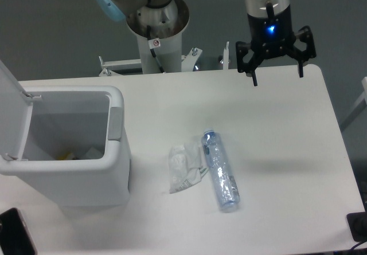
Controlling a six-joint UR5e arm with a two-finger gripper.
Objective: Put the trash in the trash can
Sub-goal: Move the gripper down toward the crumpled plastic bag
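Gripper (pixel 277 74) hangs above the far edge of the table (pixel 275 129), towards the right-hand side as I face it. Both black fingers point down and are spread wide apart; nothing is between them. A blue light glows on the wrist body just above the fingers.

Bottle (pixel 220 169): lies flat near the middle of the table, well apart from the gripper and nearer to me. Clear, blue-tinted, crushed along its length. It is laid slightly on the slant, far end leaning a little left.

Wrapper (pixel 184 167): crumpled, whitish, some small print visible on the near lower part. It lies just left of the bottle, its right edge touching or very nearly touching the bottle's upper half; I cannot tell which.

Trash can (pixel 117 134): large white bin standing at the left of the table, well apart from both pieces. Lid (pixel 12 114) is flipped open and stands up on the far-left side. Grey latch tab on the rim side facing the wrapper. Inside, something pale and a bit of yellow at the bottom; not identifiable.

Arm base column (pixel 155 43) is mounted behind the table's far edge, left of the gripper.
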